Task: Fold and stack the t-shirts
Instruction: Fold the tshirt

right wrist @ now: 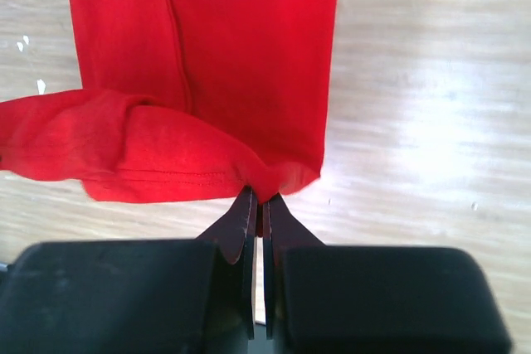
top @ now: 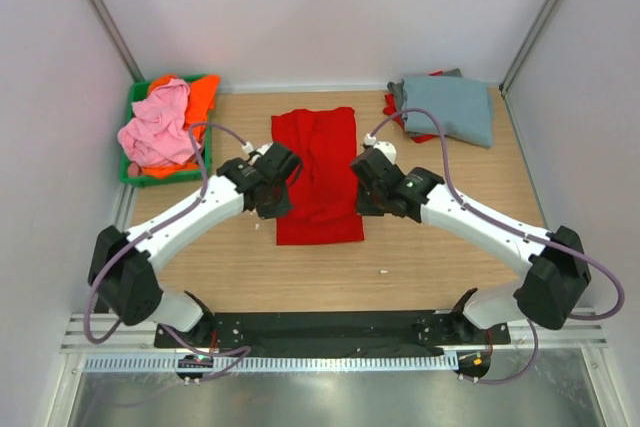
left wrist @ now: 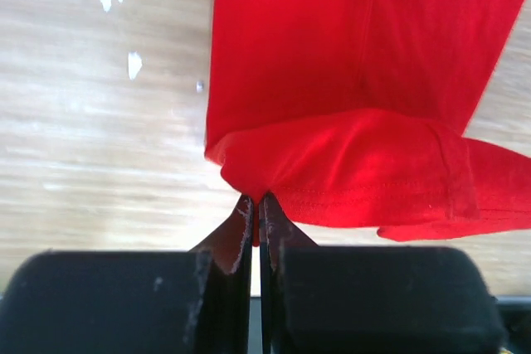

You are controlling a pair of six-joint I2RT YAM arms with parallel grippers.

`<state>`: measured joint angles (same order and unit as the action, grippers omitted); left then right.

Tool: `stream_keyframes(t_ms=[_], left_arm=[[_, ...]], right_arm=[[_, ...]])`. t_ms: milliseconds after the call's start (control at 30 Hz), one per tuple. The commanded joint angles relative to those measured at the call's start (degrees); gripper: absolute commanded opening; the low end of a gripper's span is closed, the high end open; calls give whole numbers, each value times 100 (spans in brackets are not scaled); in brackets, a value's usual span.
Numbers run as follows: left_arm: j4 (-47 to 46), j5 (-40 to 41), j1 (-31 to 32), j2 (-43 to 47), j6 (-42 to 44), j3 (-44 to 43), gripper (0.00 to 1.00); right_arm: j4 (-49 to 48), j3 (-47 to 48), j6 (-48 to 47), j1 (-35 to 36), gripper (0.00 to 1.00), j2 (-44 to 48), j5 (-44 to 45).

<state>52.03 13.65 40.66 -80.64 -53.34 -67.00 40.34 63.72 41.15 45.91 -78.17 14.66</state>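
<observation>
Top view, centre of frame: the red t-shirt (top: 318, 177) lies on the wooden table (top: 450, 237) as a long narrow strip running from the upper middle down toward the lower middle. Both arms reach in from the lower corners and meet it at its two long edges, nearer its lower end.

Left gripper (left wrist: 257, 201): jaws pressed together, no gap visible, pinching a bunched fold of the red t-shirt at its left edge. In the left wrist view a hemmed layer is turned over on top of the flat cloth.

Right gripper (right wrist: 259, 201): jaws likewise closed tight, nipping a fold of the same shirt at its right edge; a hemmed layer lies doubled over here too.

Upper right of the top view: the grey-blue t-shirt (top: 450, 107) lies folded, with red cloth (top: 392, 107) showing under its left side.

Upper left: the green bin (top: 135, 97) holds the pink t-shirt (top: 158, 127), crumpled, over the orange t-shirt (top: 203, 95)
</observation>
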Motion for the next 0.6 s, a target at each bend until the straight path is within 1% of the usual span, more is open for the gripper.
stream_keyframes(t_ms=[0,133,333,433,567], left_arm=[[-9,-11,-190,-434,719,-610,0],[-17,-90,-401,-1074,974,-1016,0],[70,-99,-761,-1744,1291,-1631,0],[114,-152,-928,-2130,1458,-1956,0],[246,-187,-1139,-2640,1590,-2448,0]], right_arm=[[-149,587,-677,-222,1,-320,-190],[-201,817,-889,-512,1,-839,-410],[-351,1124,-1161,-1005,1,-1436,-735],[-404,1370,-1319,-1216,1,-1727,-859],[-369,1975,-1495,-1470,1,-2368,-1200]])
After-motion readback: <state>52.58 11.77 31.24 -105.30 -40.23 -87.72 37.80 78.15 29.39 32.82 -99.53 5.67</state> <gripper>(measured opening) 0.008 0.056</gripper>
